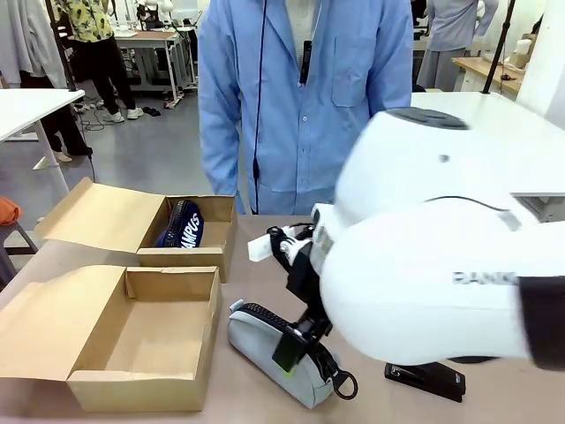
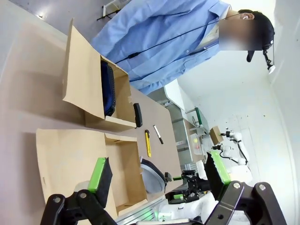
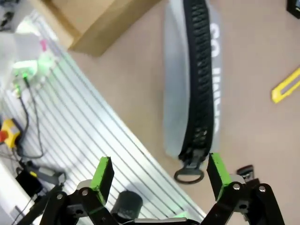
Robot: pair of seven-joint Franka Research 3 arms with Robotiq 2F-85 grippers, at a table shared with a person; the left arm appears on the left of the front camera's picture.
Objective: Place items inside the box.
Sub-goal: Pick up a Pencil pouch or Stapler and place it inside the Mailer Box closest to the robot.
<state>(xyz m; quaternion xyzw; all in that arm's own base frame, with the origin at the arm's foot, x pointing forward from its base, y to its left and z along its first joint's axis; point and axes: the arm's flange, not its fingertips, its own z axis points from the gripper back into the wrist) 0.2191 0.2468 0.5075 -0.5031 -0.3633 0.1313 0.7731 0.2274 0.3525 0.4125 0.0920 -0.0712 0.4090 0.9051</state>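
- The front view sits low on the robot's side and faces across the table (image 1: pixel 247 397) at the person (image 1: pixel 300 115). The right arm (image 1: pixel 424 265) looms right against the lens.
- The left wrist view hangs high and well back, rolled sideways. It looks along the tabletop, and the person lies sideways at the top.
- The right wrist view peers steeply down, close over the grey pouch (image 3: pixel 180 93) by the table's edge.
- All three views catch that pouch, and the near box (image 1: pixel 132 389) too.

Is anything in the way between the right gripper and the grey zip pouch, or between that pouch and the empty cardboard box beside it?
Nothing visible. The right gripper hangs open over the grey fabric zip pouch. Only bare tabletop separates the pouch from the open brown cardboard box; just its side wall to clear.
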